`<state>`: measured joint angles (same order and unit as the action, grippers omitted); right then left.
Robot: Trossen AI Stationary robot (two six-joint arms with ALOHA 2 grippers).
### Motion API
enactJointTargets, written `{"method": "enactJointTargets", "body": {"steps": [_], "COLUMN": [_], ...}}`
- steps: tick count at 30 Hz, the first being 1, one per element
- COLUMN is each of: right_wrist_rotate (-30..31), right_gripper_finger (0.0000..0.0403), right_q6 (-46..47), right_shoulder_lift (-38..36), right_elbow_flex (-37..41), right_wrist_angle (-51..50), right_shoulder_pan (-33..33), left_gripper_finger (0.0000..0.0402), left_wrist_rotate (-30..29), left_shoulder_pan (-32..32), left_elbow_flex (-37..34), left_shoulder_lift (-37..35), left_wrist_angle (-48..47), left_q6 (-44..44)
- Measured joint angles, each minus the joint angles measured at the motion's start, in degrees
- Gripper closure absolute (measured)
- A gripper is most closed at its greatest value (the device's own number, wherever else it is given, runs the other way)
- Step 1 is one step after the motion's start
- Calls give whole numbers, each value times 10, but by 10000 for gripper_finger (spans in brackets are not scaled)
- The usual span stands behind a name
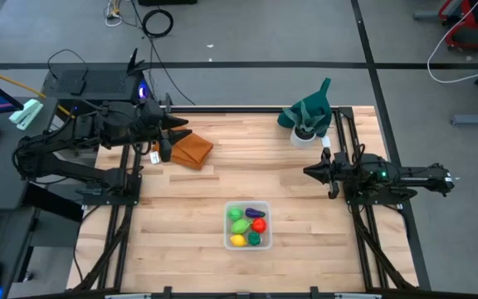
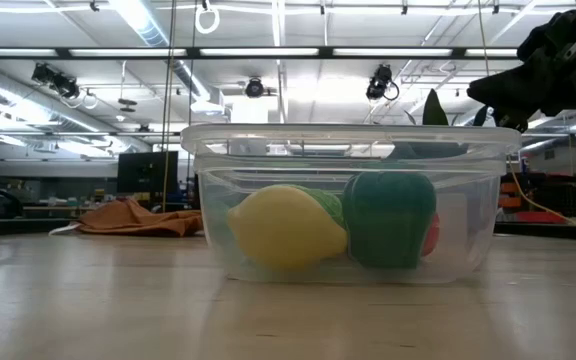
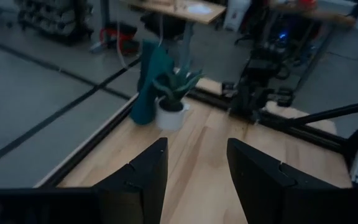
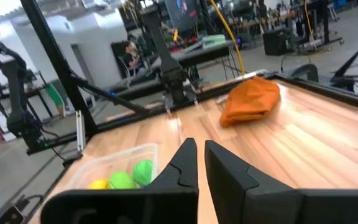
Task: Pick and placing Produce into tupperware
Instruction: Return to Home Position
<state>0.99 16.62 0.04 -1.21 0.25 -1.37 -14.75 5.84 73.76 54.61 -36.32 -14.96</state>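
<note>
Tupperware (image 1: 247, 204) full of produce (image 1: 241, 225), left fingers (image 3: 143, 177) spread, right fingers (image 4: 182, 168) pressed together

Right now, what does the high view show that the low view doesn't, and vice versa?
High view only: where the left gripper is, by the orange cloth; also the white cup and the purple piece. Low view only: ceiling lights behind the tupperware. Both: the right gripper, the tupperware, the yellow piece and the dark green piece in it, the orange cloth.
</note>
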Motion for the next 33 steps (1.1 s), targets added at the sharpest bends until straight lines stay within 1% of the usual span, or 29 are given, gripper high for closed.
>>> {"method": "enactJointTargets", "body": {"steps": [4, 8, 12, 14, 19, 23, 28, 31, 33], "right_wrist_rotate": [2, 2, 2, 2, 2, 2, 2, 2, 2], "right_gripper_finger": [403, 403, 403, 403, 403, 403, 403, 403, 403], "right_q6": [1, 0, 1, 1, 1, 1, 1, 2, 2], "right_shoulder_lift": [1, 1, 1, 1, 1, 1, 1, 1, 1], "right_elbow_flex": [-14, -25, -30, -31, -31, -31, -32, -32, -32], "right_wrist_angle": [-14, -10, -9, -9, -8, -8, -7, -7, -7], "right_shoulder_pan": [0, 0, 0, 0, 0, 0, 0, 0, 0], "left_gripper_finger": [230, 230, 230, 230, 230, 230, 230, 230, 230], "left_wrist_rotate": [5, -5, -3, 4, 6, 6, 6, 26, 35], "left_shoulder_pan": [-3, -3, -3, -3, -3, -3, -3, -3, -3], "left_elbow_flex": [0, 0, 0, 1, -9, -62, -165, -227, -263], "left_shoulder_lift": [-24, -74, -134, -162, -224, -284, -369, -411, -430], "left_wrist_angle": [19, 33, 109, 128, 107, 117, 187, 243, 262], "left_q6": [18, 52, 113, 142, 173, 187, 186, 176, 171]}}
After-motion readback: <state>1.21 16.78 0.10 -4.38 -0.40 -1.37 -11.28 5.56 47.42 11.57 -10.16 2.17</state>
